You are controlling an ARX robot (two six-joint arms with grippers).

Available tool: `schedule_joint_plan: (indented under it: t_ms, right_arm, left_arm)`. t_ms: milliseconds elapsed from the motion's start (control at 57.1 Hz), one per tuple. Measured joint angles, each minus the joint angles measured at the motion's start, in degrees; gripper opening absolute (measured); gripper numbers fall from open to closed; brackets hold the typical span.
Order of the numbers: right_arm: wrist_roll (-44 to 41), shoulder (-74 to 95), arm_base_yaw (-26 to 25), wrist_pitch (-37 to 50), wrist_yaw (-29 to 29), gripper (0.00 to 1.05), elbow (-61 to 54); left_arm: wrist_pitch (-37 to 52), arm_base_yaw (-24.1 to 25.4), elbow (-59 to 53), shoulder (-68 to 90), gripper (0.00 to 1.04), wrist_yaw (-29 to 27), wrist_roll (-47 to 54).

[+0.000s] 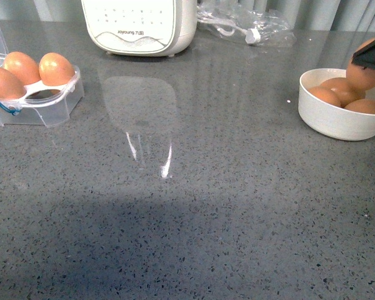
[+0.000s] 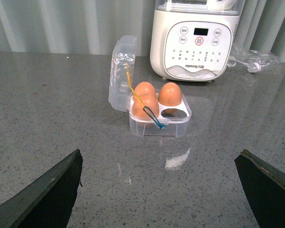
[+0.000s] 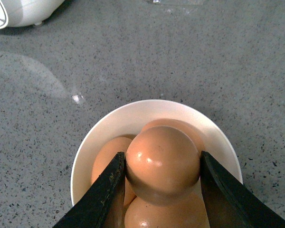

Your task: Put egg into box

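My right gripper (image 3: 162, 164) is shut on the egg (image 3: 162, 161), an orange-brown one, and holds it just above the other eggs in the white bowl (image 3: 133, 114). In the front view the gripper (image 1: 369, 62) and the egg (image 1: 362, 75) show at the far right edge, over the bowl (image 1: 337, 122). The box (image 1: 44, 103), a clear carton with its lid open, stands at the far left with three eggs in it and one cup free; it also shows in the left wrist view (image 2: 159, 118). My left gripper (image 2: 159, 185) is open and empty, on the near side of the box.
A white kitchen appliance (image 1: 140, 25) stands at the back of the grey speckled counter. Crumpled clear plastic (image 1: 247, 25) lies beside it. The bowl holds three more eggs (image 1: 337, 90). A curtain hangs behind the counter.
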Motion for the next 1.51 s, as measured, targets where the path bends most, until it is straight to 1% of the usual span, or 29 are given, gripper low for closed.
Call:
schedule_joint_plan:
  t_ms: [105, 210, 385, 490, 613, 700, 788, 875, 1015, 1138, 1506]
  right_arm:
    - [0.02, -2.27, 0.52, -0.57, 0.07, 0.39, 0.20]
    - [0.00, -3.04, 2.86, -1.11, 0.46, 0.39, 3.13]
    - [2.25, 1.09, 8.98, 3.06, -2.27, 0.39, 10.05]
    - [2.95, 4.52, 13.68, 5.25, -4.11, 0.39, 13.99]
    - [4.02, 8.13, 18.64, 5.75, -5.29, 0.39, 17.81]
    - [4.87, 9.86, 22.25, 5.73, -8.26, 0.39, 19.39]
    - [4.81, 10.19, 24.65, 5.16, -10.36, 0.39, 19.61]
    - [4.61, 10.16, 27.21, 5.05, -15.28, 0.39, 19.61]
    - [3.63, 10.43, 28.98, 5.22, -19.89, 0.39, 19.61]
    - [3.30, 13.42, 29.68, 5.25, -19.71, 0.39, 22.08]
    - [4.28, 23.45, 32.26, 3.54, -14.03, 0.39, 33.70]
  left_arm:
    - [0.00, 0.00, 0.00, 0.00, 0.98, -0.02, 0.00]
    - [0.00, 0.00, 0.00, 0.00, 0.98, 0.00, 0.00]
    - [0.00, 0.00, 0.00, 0.00, 0.98, 0.00, 0.00]
    - [0.00, 0.00, 0.00, 0.00, 0.98, -0.02, 0.00]
    - [0.00, 0.00, 0.00, -0.02, 0.98, 0.00, 0.00]
    - [0.00, 0.00, 0.00, -0.02, 0.98, -0.02, 0.00]
    - [0.00, 0.00, 0.00, -0.02, 0.98, -0.02, 0.00]
    - [0.00, 0.00, 0.00, -0.02, 0.98, 0.00, 0.00]
    - [0.00, 0.00, 0.00, -0.02, 0.98, -0.02, 0.00]
    - [0.00, 0.00, 0.00, -0.02, 0.98, -0.02, 0.00]
    - [0.00, 0.00, 0.00, -0.02, 0.98, -0.02, 0.00]
